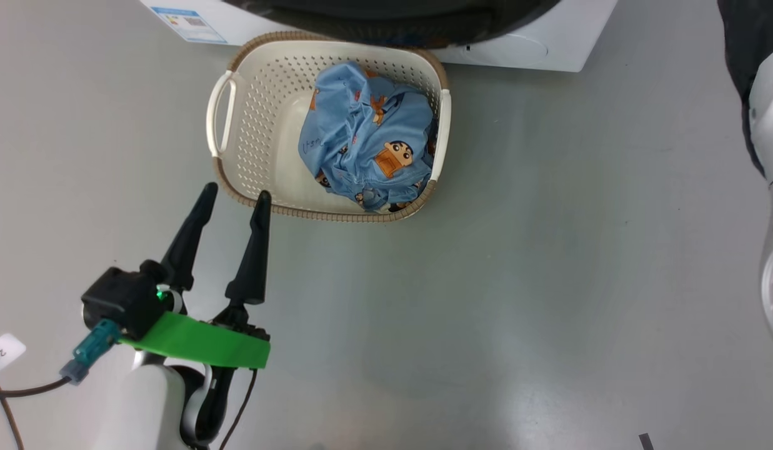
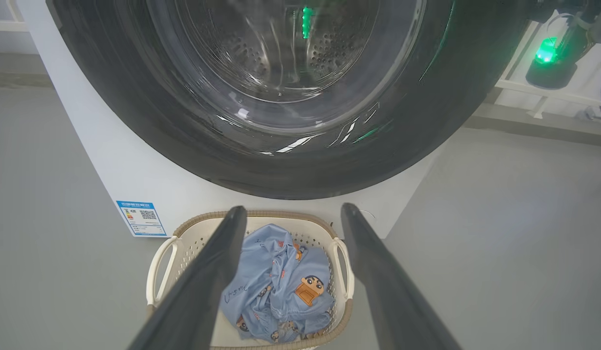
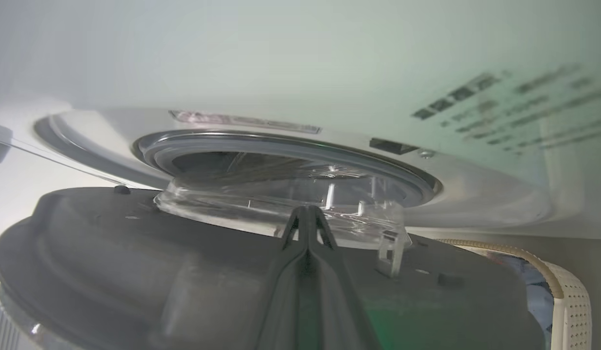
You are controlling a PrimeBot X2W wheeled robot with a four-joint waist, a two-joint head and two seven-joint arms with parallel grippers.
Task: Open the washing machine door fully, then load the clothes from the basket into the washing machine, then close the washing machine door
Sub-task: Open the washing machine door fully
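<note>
The washing machine [image 1: 548,50] stands at the top of the head view, and its black door [image 1: 392,31] overhangs the basket [image 1: 261,125]. The clothes [image 1: 361,131], a bundle of light blue cartoon-print fabric, lie in the basket's right half. My left gripper [image 1: 236,192] hovers open and empty just short of the basket's near-left corner. In the left wrist view the door [image 2: 135,112] rises above the basket [image 2: 193,221] and the clothes [image 2: 276,272]. My right gripper [image 3: 307,210] is shut, its fingers lying on the door's grey inner face [image 3: 111,253]. The door stands ajar from the gasket [image 3: 281,146].
Bare grey floor [image 1: 517,281] spreads around the basket. My right forearm [image 1: 770,125] comes down the right edge of the head view. A blue energy sticker [image 2: 141,217] marks the machine's lower left front. The basket's rim [image 3: 567,301] shows below the door.
</note>
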